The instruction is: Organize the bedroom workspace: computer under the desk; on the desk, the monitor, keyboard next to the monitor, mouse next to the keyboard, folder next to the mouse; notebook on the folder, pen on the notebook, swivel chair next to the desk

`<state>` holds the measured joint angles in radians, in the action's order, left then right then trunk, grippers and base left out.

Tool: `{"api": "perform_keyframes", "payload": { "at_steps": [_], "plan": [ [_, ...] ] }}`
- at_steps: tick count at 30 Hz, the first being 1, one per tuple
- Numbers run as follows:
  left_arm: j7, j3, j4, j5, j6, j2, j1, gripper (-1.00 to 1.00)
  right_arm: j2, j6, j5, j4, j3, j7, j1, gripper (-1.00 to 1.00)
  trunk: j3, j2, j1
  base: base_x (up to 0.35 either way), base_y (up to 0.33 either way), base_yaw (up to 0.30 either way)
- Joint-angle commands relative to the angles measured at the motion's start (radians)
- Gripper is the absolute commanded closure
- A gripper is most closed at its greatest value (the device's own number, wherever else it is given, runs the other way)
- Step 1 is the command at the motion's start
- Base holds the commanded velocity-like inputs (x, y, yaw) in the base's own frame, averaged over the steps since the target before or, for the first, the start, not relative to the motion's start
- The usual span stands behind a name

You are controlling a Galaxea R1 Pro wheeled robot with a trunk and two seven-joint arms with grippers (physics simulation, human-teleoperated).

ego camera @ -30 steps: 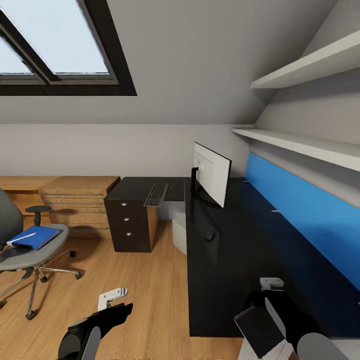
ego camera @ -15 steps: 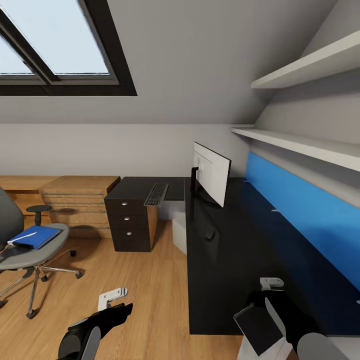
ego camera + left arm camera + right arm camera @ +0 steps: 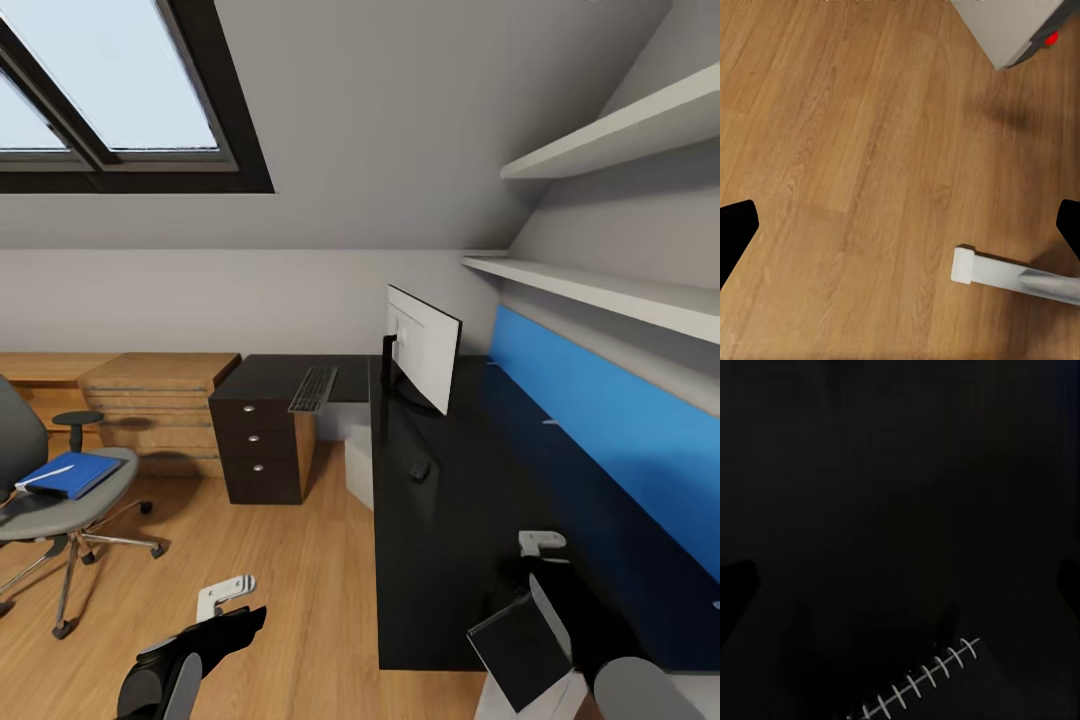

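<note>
- Right now the notebook (image 3: 518, 650) lies still at the lower right of the head view, beside the right gripper (image 3: 545, 560) and over the near edge of the desk (image 3: 450, 520). The step looks like moving the open right gripper away from it.
- The right jaws are not clenched on it. The right wrist view is nearly black, with only the spiral binding (image 3: 916, 682) showing.
- Once it is gripped, level the notebook before lowering it, so a corner does not catch the desk edge and twist it loose.
- Put it down on bare desktop near the front, well apart from the mouse (image 3: 419, 470) at mid-desk.
- Leave open space beside the mouse, since the folder (image 3: 72, 474) goes there first. It lies on the swivel chair (image 3: 60, 510) at the left edge, with the pen (image 3: 45, 473) across it.
- Treat this spot as a parking place; the notebook belongs on top of the folder later.
- Keep the left gripper (image 3: 228, 598), jaws spread and empty above the floor (image 3: 855, 150), away from the computer (image 3: 1009, 26).
</note>
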<state>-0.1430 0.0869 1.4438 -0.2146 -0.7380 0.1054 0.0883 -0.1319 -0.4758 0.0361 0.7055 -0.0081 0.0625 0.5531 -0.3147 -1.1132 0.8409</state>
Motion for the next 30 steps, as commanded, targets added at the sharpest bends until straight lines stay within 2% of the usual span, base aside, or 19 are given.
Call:
{"api": "perform_keyframes", "payload": {
  "at_steps": [1,17,21,24,30],
  "plan": [
    [-0.007,0.001,0.001,-0.011,-0.004,0.001,0.001,-1.00,0.000,-0.006,0.004,0.011,0.000,0.004,0.000,-1.00,0.000,-0.001,0.000,0.000,0.000,0.000],
    [-0.010,0.001,-0.004,-0.011,-0.004,0.000,0.001,-1.00,0.000,-0.007,0.007,0.059,-0.001,0.004,-0.001,-1.00,0.024,-0.001,0.000,0.000,0.000,0.000],
    [-0.010,0.001,-0.005,-0.011,-0.004,0.000,0.001,-1.00,0.001,-0.013,0.007,0.124,-0.001,0.005,-0.005,-1.00,0.030,-0.001,0.000,0.000,0.000,0.000],
    [-0.010,0.001,-0.005,-0.011,-0.003,0.000,0.001,-1.00,0.003,-0.054,0.008,0.194,-0.002,0.005,-0.017,-1.00,0.033,-0.001,0.000,-0.078,0.000,0.000],
    [-0.010,0.001,-0.005,-0.011,-0.003,0.000,0.001,-1.00,0.003,-0.111,0.009,0.231,-0.005,0.005,-0.029,-1.00,0.035,-0.001,0.000,-0.257,0.000,0.000]
  ]
}}
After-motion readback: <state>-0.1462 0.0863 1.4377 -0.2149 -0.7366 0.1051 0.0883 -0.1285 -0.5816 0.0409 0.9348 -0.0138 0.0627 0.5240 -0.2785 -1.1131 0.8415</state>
